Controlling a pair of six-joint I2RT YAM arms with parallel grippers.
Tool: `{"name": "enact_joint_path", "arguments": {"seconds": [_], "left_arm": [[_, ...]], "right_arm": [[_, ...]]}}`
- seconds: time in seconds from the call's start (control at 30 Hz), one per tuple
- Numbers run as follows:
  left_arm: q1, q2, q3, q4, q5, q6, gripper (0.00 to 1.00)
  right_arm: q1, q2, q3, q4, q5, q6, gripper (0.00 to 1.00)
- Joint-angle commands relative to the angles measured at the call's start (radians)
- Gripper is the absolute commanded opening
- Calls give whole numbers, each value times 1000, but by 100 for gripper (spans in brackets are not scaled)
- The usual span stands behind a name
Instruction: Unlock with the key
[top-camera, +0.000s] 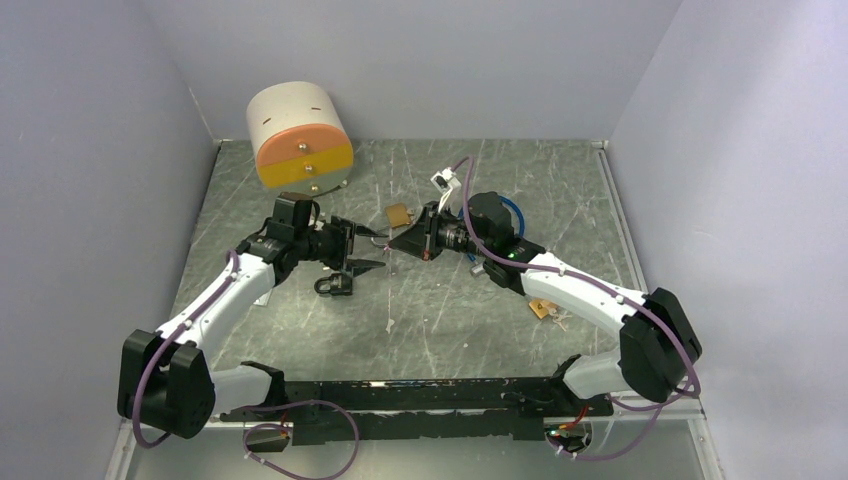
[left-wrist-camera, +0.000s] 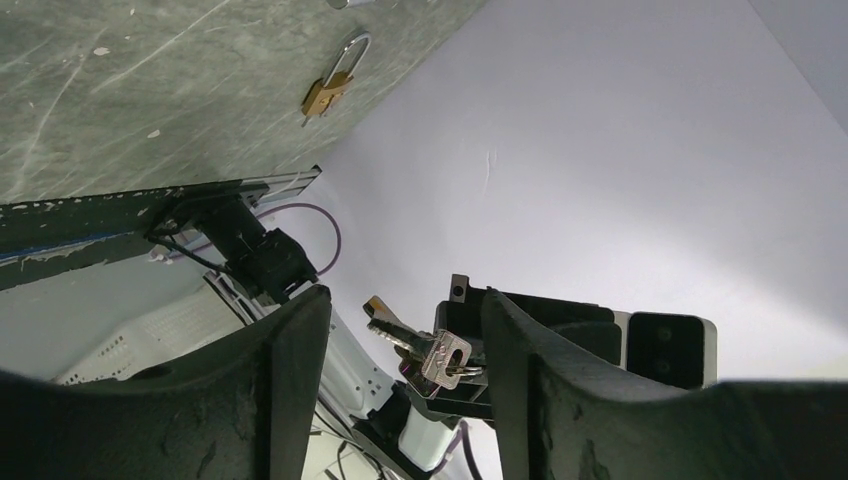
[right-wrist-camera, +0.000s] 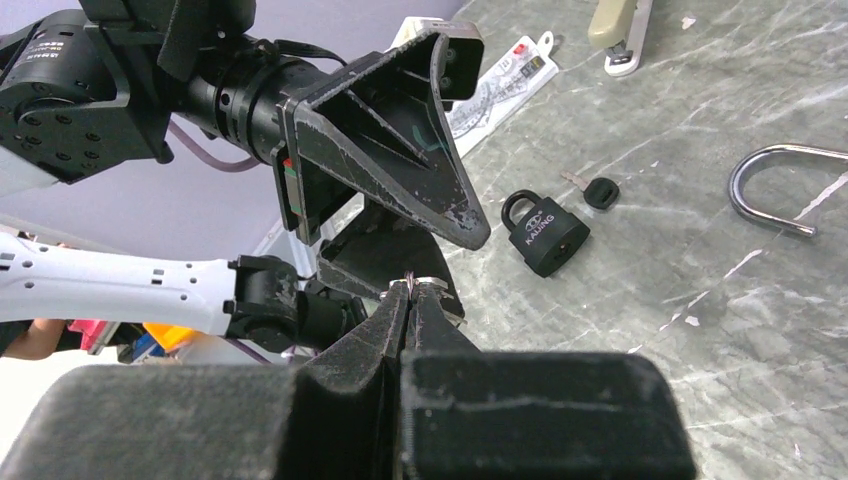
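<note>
Right gripper (right-wrist-camera: 408, 300) is up off the table (top-camera: 480, 330), fingers pinched tight together on the keys (left-wrist-camera: 432, 357), a small bunch on a ring with one blade poking out toward the left arm. In the top view the left gripper (top-camera: 368, 250) faces it from its 9 o'clock, nearly tip to tip, fingers spread wide and holding nothing. From the left wrist, the keys sit right in the gap between those open fingers, untouched. A handover or a re-grip is being lined up, I'd say.

All the locks are down on the table. The black lock (right-wrist-camera: 545, 232) lies flat at the left gripper's 7 o'clock, with a loose black key (right-wrist-camera: 600, 190) just beside it. One brass lock (top-camera: 397, 214) lies near the right gripper, at its 12 o'clock. Which one these keys fit, I cannot tell.

Now the trouble spots. The pinch looks to be at the ring end, so the blades can swing. If the left fingers close on a swinging blade or on the ring itself, the bunch twists or drops. If the right lets go early, it falls among the locks. And no lock is held, so a key pushed at one lying free will likely send it skating away instead of seating. Picking the wrong key from the bunch is a risk too.
</note>
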Motion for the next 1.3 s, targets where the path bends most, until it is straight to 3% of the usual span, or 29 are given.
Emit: {"name": "enact_joint_path", "arguments": {"seconds": [0.0, 0.13, 0.4, 0.87, 1.13, 1.27], "left_arm": [[-4, -17, 17, 0, 23, 4, 58], [-4, -27, -5, 35, 19, -32, 50], [-4, -24, -30, 108, 32, -106, 54], [-4, -31, -49, 137, -2, -123, 16], [-4, -49, -63, 168, -18, -143, 4], [-3, -53, -53, 190, -42, -77, 3]], "right_arm": [[4, 2, 42, 71, -10, 3, 0], [4, 5, 42, 75, -15, 5, 0], [3, 17, 40, 91, -28, 15, 0], [4, 6, 21, 91, -49, 14, 0], [4, 1, 10, 86, -54, 15, 0], [4, -9, 11, 49, -38, 18, 0]]}}
